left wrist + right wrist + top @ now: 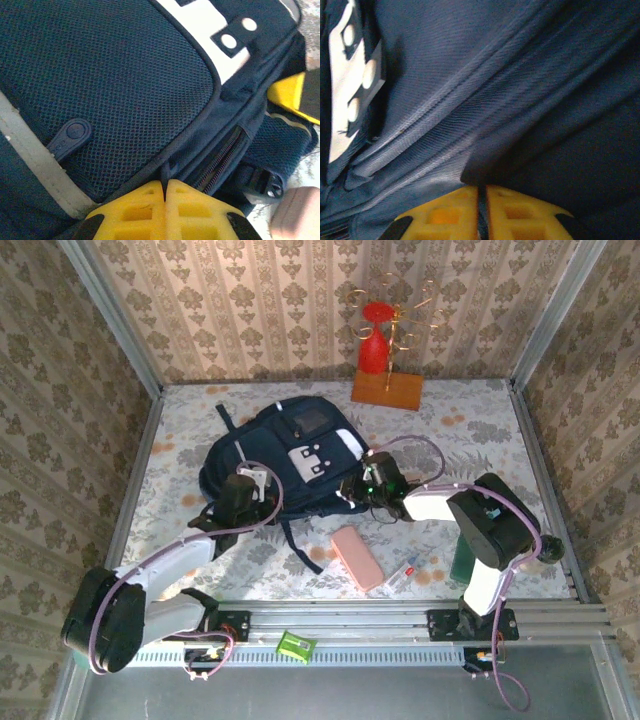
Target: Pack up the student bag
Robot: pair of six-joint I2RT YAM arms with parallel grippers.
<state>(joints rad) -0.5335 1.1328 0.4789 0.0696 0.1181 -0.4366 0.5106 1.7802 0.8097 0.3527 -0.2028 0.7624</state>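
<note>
The student bag (pixel 290 445), dark navy with a grey-white front patch, lies flat in the middle of the table. My left gripper (pixel 252 488) sits at its near left edge. In the left wrist view this gripper (pixel 165 182) is shut on a thin dark strip of the bag (pixel 125 75), right beside an open zipper (pixel 222 160). My right gripper (pixel 358 488) is at the bag's near right edge. Its yellow jaws (pixel 481 189) are pinched on a dark fold of the bag's fabric (pixel 495 75), with only a narrow gap between them.
A pink case (pixel 357 557) and a pen (pixel 405 570) lie on the table in front of the bag. A dark upright object (pixel 465 558) stands by the right arm. A red vase (pixel 373 340) on a wooden board stands at the back. A green item (pixel 295 644) rests on the front rail.
</note>
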